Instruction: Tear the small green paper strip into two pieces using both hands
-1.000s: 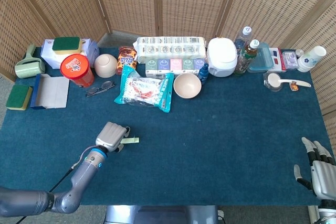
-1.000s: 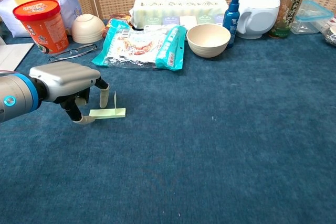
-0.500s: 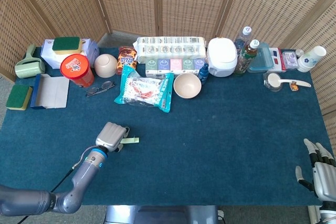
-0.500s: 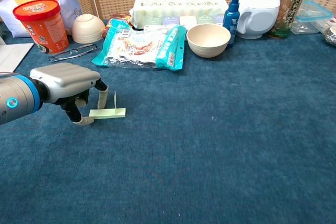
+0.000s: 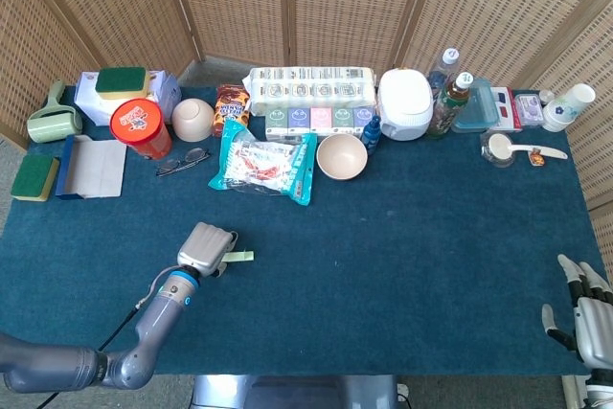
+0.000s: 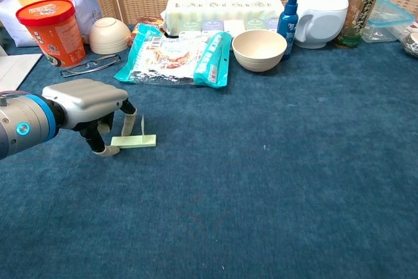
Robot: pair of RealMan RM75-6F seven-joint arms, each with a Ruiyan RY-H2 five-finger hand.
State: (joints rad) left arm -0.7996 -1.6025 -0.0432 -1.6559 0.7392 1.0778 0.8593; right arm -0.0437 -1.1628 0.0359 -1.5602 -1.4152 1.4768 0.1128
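Note:
The small green paper strip [image 6: 134, 140] lies flat on the blue cloth, with a thin flap standing up from its middle; the head view shows the strip [image 5: 239, 257] too. My left hand [image 6: 88, 99] arches over the strip's left end. Its thumb tip [image 6: 104, 151] touches the cloth at that end, and a finger [image 6: 130, 122] reaches down at the paper's back edge, apart from the thumb. The left hand [image 5: 204, 248] also shows in the head view. My right hand [image 5: 586, 318] is far off at the table's near right corner, fingers spread and holding nothing; the chest view does not show it.
A snack bag [image 6: 173, 53] and a beige bowl [image 6: 259, 49] lie behind the strip. Glasses [image 6: 88, 65], a red tub [image 6: 52, 29] and a small bowl [image 6: 109, 34] stand at the back left. Bottles and a white cooker [image 6: 318, 12] line the back right.
My left hand has barely moved over the strip's end. My right hand has barely moved. The strip has not moved.

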